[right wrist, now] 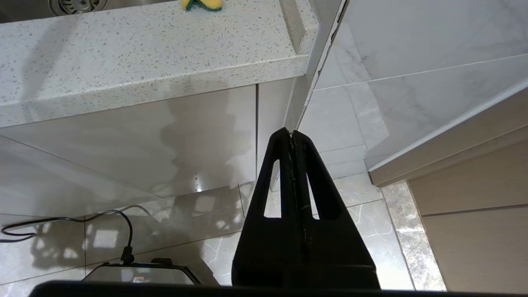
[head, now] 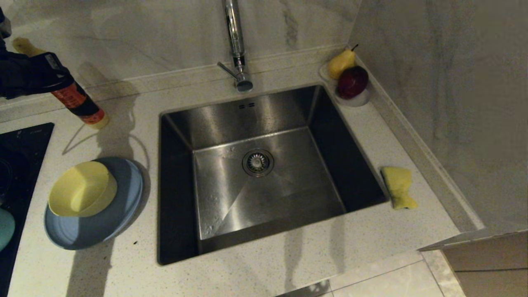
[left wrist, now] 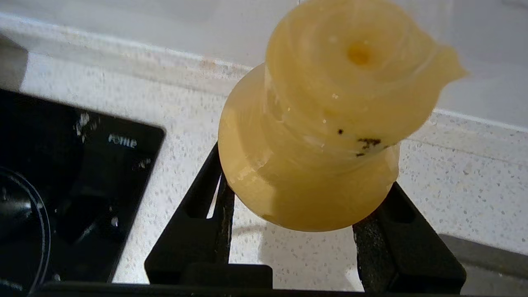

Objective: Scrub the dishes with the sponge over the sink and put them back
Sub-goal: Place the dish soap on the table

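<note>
Progress looks close to nil from where I sit. My left hand (left wrist: 288,231) is clamped narrow around the neck of a tilted bottle with a pale-yellow cap and orange-and-black label (head: 78,103), held off the speckled white stone surface (head: 264,264) at about ten o'clock from the square stainless-steel sink (head: 264,173); I read that as detergent being fetched, though I can't confirm it. My right hand (right wrist: 292,136) hangs out past the surface edge with its jaws pressed together on nothing. At nine o'clock from the sink the small pale-yellow bowl (head: 82,189) sits on the shallow light-blue round plate (head: 119,214), and a teal bowl (head: 5,229) shows at the edge of the head view. The yellow sponge (head: 398,185) lies untouched at three o'clock. Sink looks dry and empty. Every dish remains to be scrubbed.
</note>
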